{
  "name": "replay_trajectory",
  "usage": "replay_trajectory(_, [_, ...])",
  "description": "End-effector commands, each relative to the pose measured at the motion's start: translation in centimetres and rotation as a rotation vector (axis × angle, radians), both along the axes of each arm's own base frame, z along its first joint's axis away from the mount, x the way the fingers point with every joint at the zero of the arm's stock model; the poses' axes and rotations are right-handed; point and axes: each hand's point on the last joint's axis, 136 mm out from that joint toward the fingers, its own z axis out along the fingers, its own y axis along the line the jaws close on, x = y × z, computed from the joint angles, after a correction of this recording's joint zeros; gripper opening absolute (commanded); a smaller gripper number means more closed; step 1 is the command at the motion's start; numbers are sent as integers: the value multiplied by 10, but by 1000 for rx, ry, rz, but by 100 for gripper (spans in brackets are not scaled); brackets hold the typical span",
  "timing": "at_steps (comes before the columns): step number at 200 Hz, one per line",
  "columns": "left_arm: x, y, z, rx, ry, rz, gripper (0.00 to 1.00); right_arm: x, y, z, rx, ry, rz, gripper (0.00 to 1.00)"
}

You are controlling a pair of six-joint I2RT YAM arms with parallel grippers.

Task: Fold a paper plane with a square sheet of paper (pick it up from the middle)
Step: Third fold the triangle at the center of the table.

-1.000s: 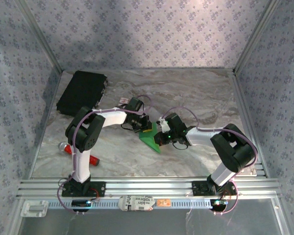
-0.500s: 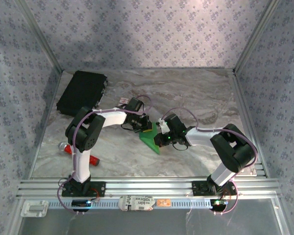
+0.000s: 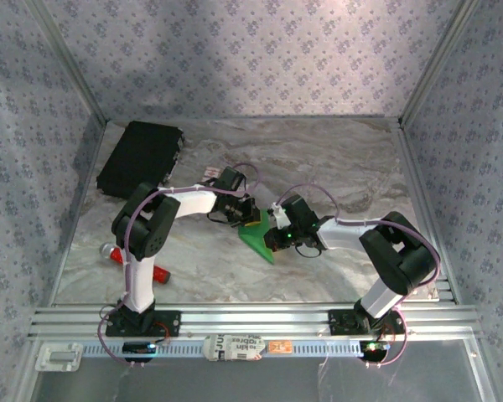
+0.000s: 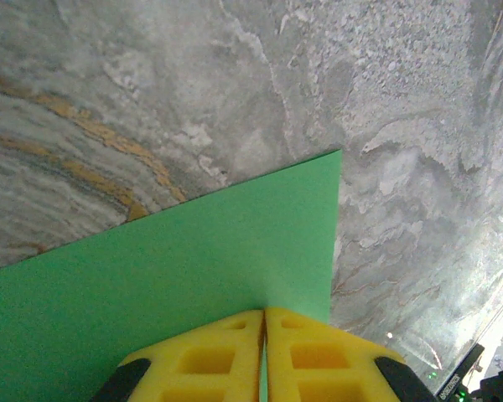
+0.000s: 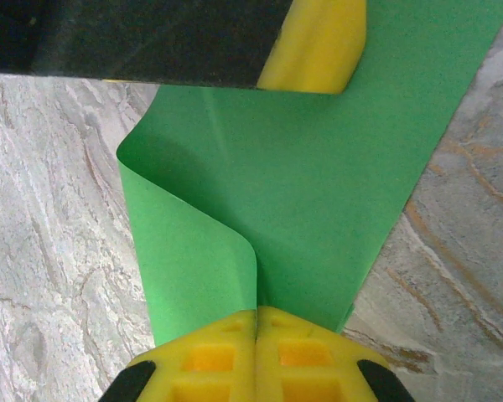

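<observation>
The green sheet of paper (image 3: 256,241) sits near the middle of the worktop (image 3: 335,159), held between both arms. From above, the left claw (image 3: 246,215) is at the sheet's 12 o'clock end and the right claw (image 3: 274,239) at its 3 o'clock side. Both touch it, so neither arm is nearer. The sheet's long axis seems to run roughly from 12 to 6 o'clock.

In the left wrist view, the left claw's yellow fingers (image 4: 210,360) are shut on top of the sheet near a corner, where the paper lies flat. The right claw's fingers (image 5: 210,356) are clamped on the paper, where a loose flap curls over from 9 o'clock, rounded and not yet creased. The coming move likely depends on pressing that flap flat along the line between the claws.
</observation>
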Motion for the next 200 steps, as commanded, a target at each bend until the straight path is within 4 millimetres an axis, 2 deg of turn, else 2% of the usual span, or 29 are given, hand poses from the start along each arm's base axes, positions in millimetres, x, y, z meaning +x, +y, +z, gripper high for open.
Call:
replay_trajectory(1, [-16, 11, -25, 63, 69, 4, 10, -1, -2, -6, -24, 12, 2, 1])
replay_trajectory(127, [-13, 8, -22, 61, 63, -7, 10, -6, -12, -21, -80, 41, -16, 1])
replay_trajectory(153, [-6, 3, -13, 62, 43, -34, 11, -6, -13, -25, -83, 47, -27, 0])
replay_trajectory(200, [15, -6, 20, 51, -35, -40, 15, -5, -14, -27, -86, 53, -50, 0])
